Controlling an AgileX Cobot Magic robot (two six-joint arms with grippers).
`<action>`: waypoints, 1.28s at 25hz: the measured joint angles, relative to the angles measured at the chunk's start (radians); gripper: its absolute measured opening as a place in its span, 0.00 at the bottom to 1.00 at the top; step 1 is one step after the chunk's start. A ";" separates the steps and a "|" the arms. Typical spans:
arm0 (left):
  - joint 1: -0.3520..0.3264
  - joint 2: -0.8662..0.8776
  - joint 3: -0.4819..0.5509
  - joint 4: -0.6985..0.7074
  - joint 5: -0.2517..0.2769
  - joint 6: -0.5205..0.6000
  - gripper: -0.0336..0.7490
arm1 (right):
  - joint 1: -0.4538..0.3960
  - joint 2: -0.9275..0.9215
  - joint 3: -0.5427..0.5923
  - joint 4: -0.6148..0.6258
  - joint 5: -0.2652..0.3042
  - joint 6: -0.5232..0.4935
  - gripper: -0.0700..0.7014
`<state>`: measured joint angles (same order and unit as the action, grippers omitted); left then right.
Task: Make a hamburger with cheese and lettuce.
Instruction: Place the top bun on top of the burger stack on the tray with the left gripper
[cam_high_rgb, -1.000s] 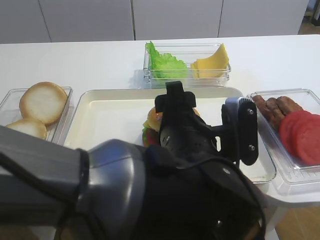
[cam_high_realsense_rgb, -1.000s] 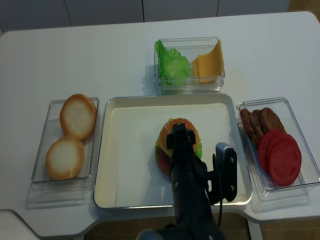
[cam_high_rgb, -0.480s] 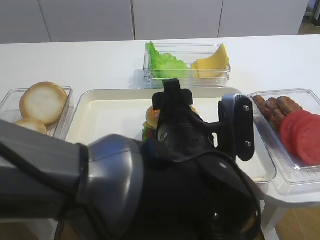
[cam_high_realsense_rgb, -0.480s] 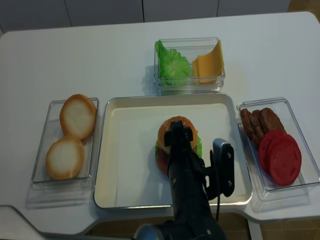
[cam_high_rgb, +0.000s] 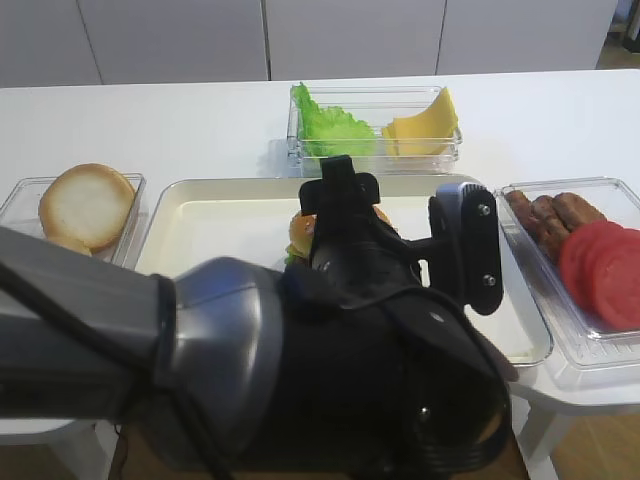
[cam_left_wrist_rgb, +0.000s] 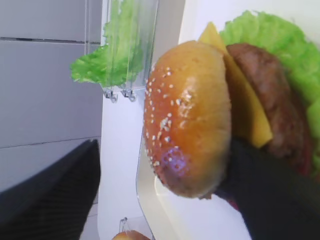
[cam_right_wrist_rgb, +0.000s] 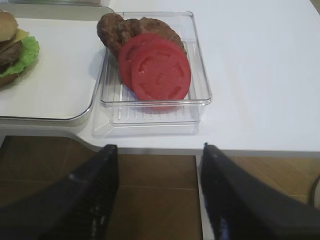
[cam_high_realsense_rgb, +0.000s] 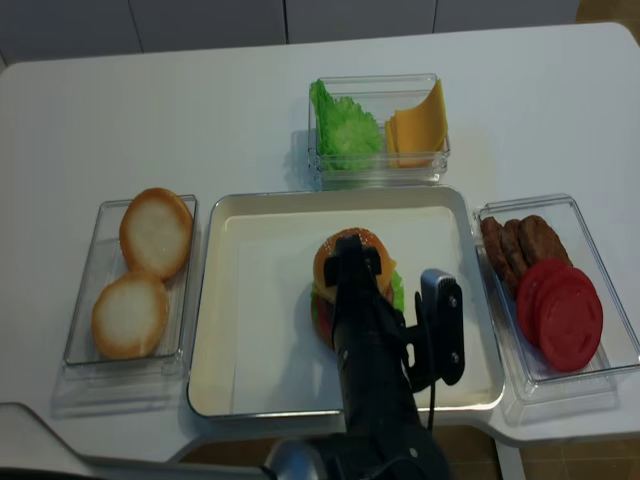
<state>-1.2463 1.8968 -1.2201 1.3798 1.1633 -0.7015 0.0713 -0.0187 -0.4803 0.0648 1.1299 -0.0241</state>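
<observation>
The hamburger (cam_high_realsense_rgb: 336, 256) stands on the metal tray (cam_high_realsense_rgb: 262, 330), its sesame bun (cam_left_wrist_rgb: 190, 115) on top. Under the bun show the yellow cheese (cam_left_wrist_rgb: 248, 116), a brown patty and the frilly lettuce (cam_left_wrist_rgb: 280, 45). My left gripper (cam_left_wrist_rgb: 162, 165) is open round the bun: the right finger (cam_left_wrist_rgb: 272, 200) lies against the stack, and the left finger (cam_left_wrist_rgb: 52, 200) stands well clear of it. From above, that arm hides the stack's near half. My right gripper (cam_right_wrist_rgb: 157, 150) is open and holds nothing, hanging off the table's front edge over the floor.
A clear bin (cam_high_realsense_rgb: 375, 165) behind the tray holds a lettuce bunch and cheese slices. Left of the tray, a bin (cam_high_realsense_rgb: 105, 345) carries two pale bun halves. On the right, a bin (cam_right_wrist_rgb: 197, 75) holds patties and tomato slices (cam_right_wrist_rgb: 160, 67).
The left arm has shifted slightly left and back over the hamburger, and more of the sesame bun shows beside its tip. The hamburger has stayed in place.
</observation>
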 joint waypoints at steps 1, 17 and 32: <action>0.000 0.000 0.000 0.000 -0.009 0.000 0.80 | 0.000 0.000 0.000 0.000 0.000 0.000 0.61; 0.000 0.000 0.000 -0.005 -0.026 0.000 0.87 | 0.000 0.000 0.000 0.000 0.000 0.000 0.61; -0.019 -0.036 0.000 -0.054 -0.045 0.046 0.87 | 0.000 0.000 0.000 0.000 0.000 -0.004 0.61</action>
<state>-1.2650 1.8604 -1.2201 1.3262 1.1183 -0.6556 0.0713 -0.0187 -0.4803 0.0648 1.1299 -0.0283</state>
